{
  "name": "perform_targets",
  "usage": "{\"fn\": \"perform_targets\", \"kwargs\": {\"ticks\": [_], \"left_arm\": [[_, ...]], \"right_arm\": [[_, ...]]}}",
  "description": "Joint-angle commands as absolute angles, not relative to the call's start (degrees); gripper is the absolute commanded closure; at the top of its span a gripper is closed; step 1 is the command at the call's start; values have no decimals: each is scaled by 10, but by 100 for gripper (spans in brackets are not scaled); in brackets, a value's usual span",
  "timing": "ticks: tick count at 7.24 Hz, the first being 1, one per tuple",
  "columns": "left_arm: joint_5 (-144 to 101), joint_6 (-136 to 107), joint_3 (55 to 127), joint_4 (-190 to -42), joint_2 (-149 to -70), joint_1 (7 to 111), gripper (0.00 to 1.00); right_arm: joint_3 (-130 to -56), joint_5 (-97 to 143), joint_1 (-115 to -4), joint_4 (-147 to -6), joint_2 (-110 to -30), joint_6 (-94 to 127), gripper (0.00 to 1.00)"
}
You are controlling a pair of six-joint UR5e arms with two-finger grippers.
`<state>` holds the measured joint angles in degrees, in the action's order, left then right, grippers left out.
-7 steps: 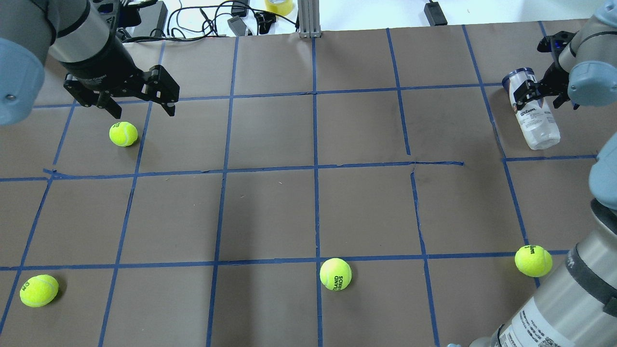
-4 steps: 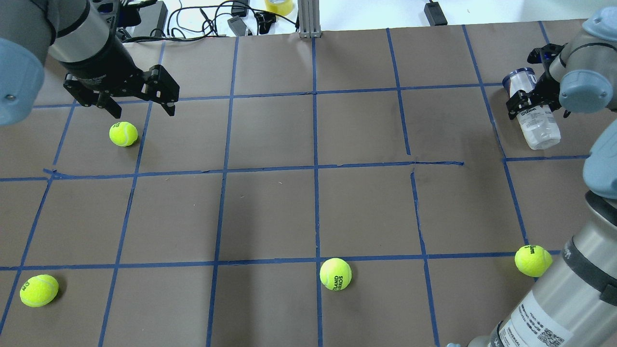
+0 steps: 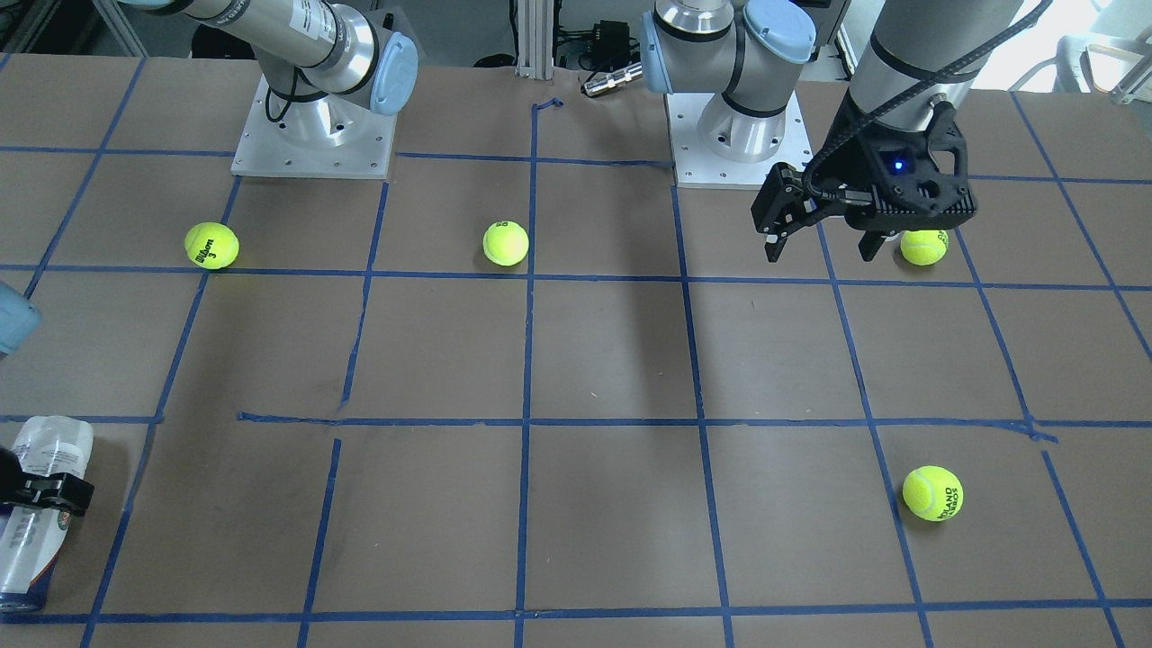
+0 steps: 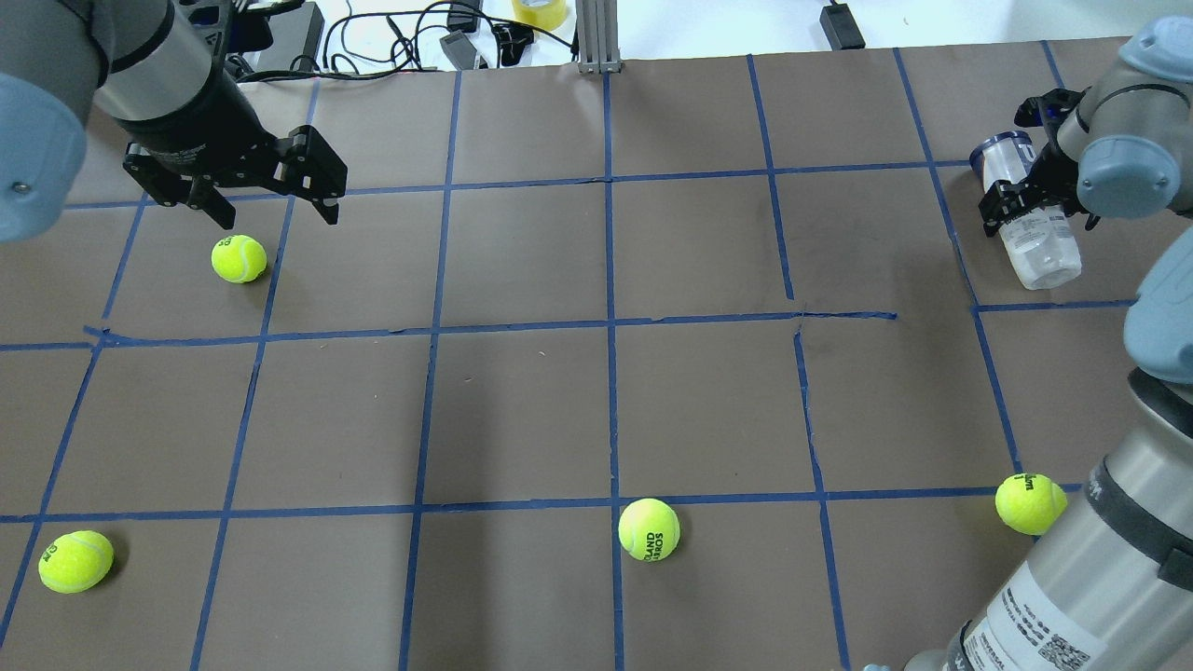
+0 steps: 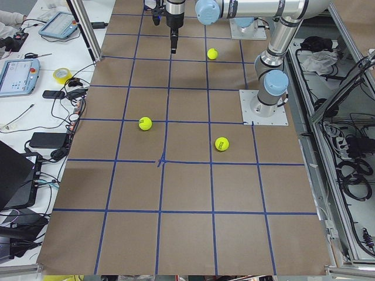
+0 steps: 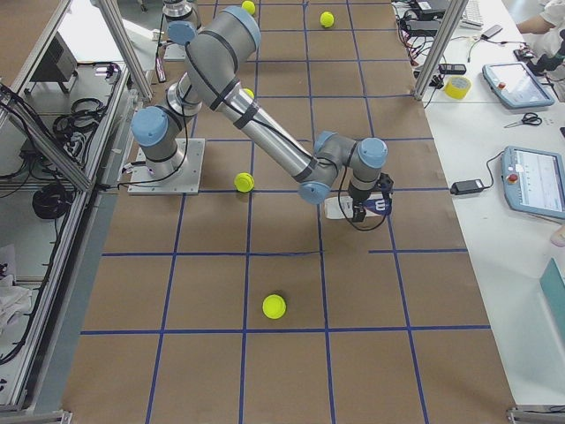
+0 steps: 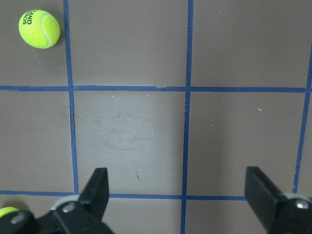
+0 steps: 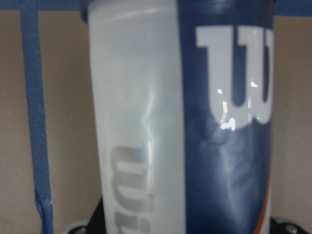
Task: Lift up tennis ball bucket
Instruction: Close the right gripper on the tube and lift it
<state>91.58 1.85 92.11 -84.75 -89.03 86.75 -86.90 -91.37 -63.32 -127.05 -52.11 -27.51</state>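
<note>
Even bright light; soft shadows; tennis ball bucket (image 8: 195,122) blurred

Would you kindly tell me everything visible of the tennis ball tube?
The tennis ball tube is slim clear plastic with a white-and-navy Wilson label and navy rim; no balls show inside. It lies on its side on the brown table, far right from the robot, rim pointing away. The right gripper straddles its middle; grip unclear.

Wilson tube (image 4: 1050,252), clear, prob. lying flat
</note>
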Motion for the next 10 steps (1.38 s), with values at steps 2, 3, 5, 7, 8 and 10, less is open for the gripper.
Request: {"fn": "perform_targets", "kwargs": {"ticks": [2,3,5,7,8,10], "left_arm": [[915,18,921,-846,-890,867,0],[917,18,921,-848,-890,867,0],[918,16,920,-853,-890,857,0],[912,18,921,-849,-891,819,0],[908,18,921,-847,-892,803,0],[912,14,922,-848,-892,801,0]], "right_arm": [[-866,-907,-637,-1263,-537,-273,29],[-856,-907,-657,-1249,-556,-274,29],[-849,-910,-745,-1250,-586,-221,28],[-839,-910,-825,-1252,-590,-87,27],[-832,-909,-867,-1252,-586,-15,27],[-831,-904,-929,-1251,-582,85,26]]}}
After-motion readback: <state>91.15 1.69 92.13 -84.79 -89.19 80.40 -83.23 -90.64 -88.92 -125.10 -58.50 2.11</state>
